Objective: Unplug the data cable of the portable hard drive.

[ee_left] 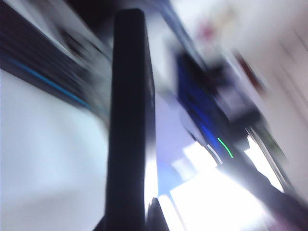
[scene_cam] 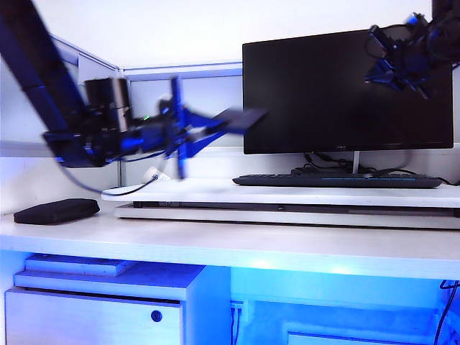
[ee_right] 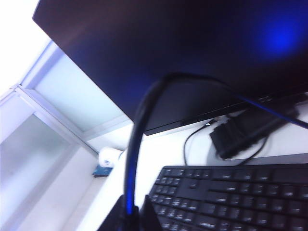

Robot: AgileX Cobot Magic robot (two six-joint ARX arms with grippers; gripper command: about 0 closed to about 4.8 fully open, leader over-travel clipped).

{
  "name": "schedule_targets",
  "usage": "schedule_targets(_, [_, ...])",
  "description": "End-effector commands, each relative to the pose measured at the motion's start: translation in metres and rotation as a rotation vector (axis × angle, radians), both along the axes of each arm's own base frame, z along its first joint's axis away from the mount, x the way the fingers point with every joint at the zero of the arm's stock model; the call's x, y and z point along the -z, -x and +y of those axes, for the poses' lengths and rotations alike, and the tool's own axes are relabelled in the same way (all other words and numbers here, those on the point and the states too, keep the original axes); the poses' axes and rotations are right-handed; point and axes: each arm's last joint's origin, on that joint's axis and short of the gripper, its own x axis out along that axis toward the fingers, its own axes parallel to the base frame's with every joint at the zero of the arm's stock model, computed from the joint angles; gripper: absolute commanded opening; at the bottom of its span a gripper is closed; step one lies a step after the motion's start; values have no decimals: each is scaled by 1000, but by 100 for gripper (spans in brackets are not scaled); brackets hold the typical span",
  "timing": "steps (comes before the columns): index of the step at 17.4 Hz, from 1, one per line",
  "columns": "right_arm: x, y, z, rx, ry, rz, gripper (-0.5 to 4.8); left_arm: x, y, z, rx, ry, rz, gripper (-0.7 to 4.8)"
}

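Looking done on the unplug, as far as pics show: drive and cable are well apart, each in its own gripper, both in the air.

L to R in ext view: black pouch (scene_cam: 56, 210) on desk at far left, untouched. Left gripper (scene_cam: 215, 128) is mid-air left of monitor (scene_cam: 348, 90), blurred, closed on the portable hard drive (scene_cam: 241, 118), which sticks out past the fingertips toward the screen. Left wrist cam shows the slab edge-on, pinched between both jaws at one end; no cord visible on it, but blur is heavy so port can't be checked.

Keyboard (scene_cam: 338, 180) sits on riser below monitor.

Right gripper (scene_cam: 402, 61) is up high at top right, in front of the monitor's corner. Right wrist cam: jaws near-closed on the data cable (ee_right: 137, 144), cord looping up from the grip. Free end/plug not clearly seen.

Left to do, my read: put both down.
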Motion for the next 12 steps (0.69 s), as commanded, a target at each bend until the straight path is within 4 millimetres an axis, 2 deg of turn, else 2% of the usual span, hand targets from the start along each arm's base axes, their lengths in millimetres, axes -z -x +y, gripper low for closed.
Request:
schedule_targets(1, [6, -2, -8, 26, 8, 24, -6, 7, -15, 26, -231, -60, 26, -6])
schedule_targets(3, [10, -4, -12, 34, 7, 33, 4, 13, -20, 39, -321, -95, 62, -6])
schedule_targets(4, [11, -4, -13, 39, 6, 40, 84, 15, -22, 47, -353, -113, 73, -6])
schedule_targets(5, [12, -4, -14, 63, 5, 43, 220, 16, -25, 52, -371, -143, 80, -6])
schedule_targets(7, [13, -4, -15, 73, 4, 54, 278, 12, -30, 55, -387, -158, 83, -6])
schedule_targets(8, [14, -4, -15, 73, 3, 67, 371, 5, -33, 55, -403, -153, 73, -6])
schedule_targets(9, [16, -4, -15, 72, 0, 88, 442, 1, -36, 54, -425, -154, 77, -6])
schedule_targets(10, [19, -4, -15, 66, -7, 124, 479, -5, -40, 55, -457, -163, 96, -6])
schedule_targets(12, [27, -2, -13, 20, -17, 211, 479, -15, -48, 55, -518, -245, 97, -6])
